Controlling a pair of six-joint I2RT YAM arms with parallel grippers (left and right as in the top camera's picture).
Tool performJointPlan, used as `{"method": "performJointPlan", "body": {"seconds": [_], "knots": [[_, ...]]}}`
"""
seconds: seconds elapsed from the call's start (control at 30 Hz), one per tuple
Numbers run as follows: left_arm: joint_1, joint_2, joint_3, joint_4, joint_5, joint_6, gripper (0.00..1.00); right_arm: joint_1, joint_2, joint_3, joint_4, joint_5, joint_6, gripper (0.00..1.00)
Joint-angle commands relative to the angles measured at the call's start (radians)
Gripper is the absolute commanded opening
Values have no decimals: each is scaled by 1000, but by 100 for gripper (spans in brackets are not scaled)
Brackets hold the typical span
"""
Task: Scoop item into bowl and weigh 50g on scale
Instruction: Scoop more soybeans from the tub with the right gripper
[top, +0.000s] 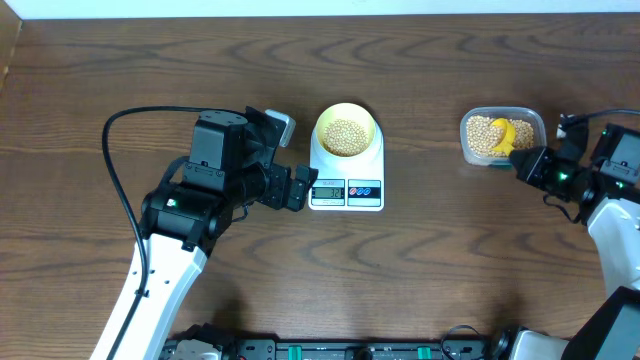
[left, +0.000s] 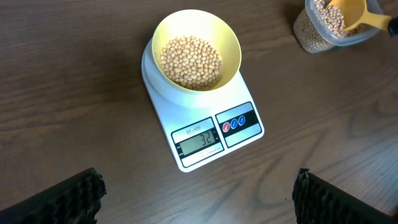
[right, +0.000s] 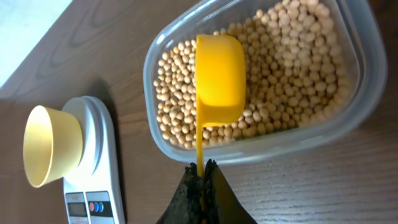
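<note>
The pale yellow bowl (top: 346, 131) sits on the white scale (top: 346, 187), partly filled with beige beans (left: 190, 61). The scale's display (left: 198, 142) reads 32. My right gripper (top: 522, 160) is shut on the handle of a bright yellow scoop (right: 219, 76), whose cup rests face-down among the beans (right: 292, 68) in the clear plastic tub (top: 503, 135). My left gripper (top: 297, 188) is open and empty, just left of the scale; in the left wrist view its fingers (left: 199, 199) flank bare table in front of the scale (left: 205, 124).
The tub (right: 261, 149) stands at the right of the table, well apart from the scale (right: 93, 155). A black cable (top: 125, 190) loops around the left arm. The table's far edge runs along the top.
</note>
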Motion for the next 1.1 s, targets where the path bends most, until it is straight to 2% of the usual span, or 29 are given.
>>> {"method": "performJointPlan", "body": {"seconds": [0.0, 0.4, 0.63, 1.07], "knots": [[-2, 3, -2, 1, 9, 10, 99, -25, 8, -29, 18, -106, 33, 1], [-2, 3, -2, 1, 9, 10, 99, -68, 8, -42, 45, -184, 150, 1], [-2, 3, -2, 1, 9, 10, 99, -169, 8, -42, 44, -239, 301, 1], [-2, 3, -2, 1, 9, 10, 99, -303, 8, -42, 43, -407, 450, 1]]}}
